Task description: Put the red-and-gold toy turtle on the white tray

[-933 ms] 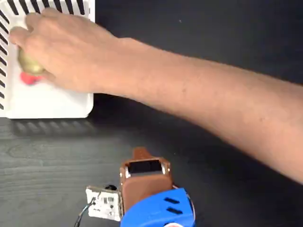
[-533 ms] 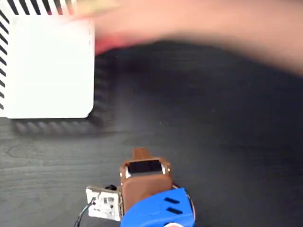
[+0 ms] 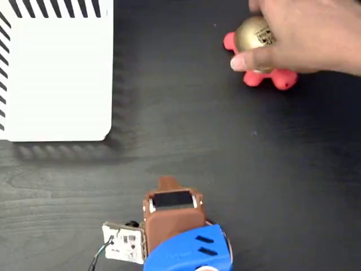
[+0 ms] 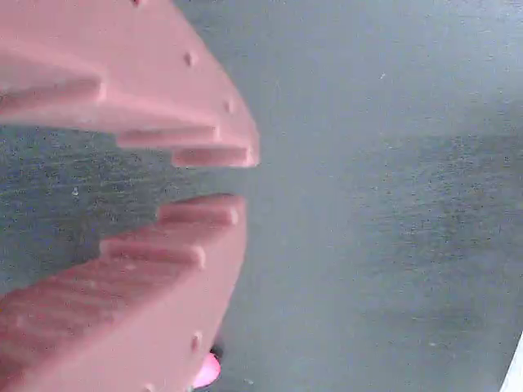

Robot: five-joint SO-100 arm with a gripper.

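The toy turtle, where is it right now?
In the fixed view, the toy turtle sits upper right on the black table, under a person's hand, far right of the white tray.

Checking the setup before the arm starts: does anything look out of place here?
Yes. A person's hand is in the workspace at the fixed view's upper right, gripping the red-and-gold toy turtle on the dark table, well away from the white tray. The gripper is slightly open and empty.

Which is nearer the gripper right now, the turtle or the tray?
In the fixed view the white tray looks somewhat nearer the gripper; the red-and-gold toy turtle sits far upper right on the table, under a person's hand.
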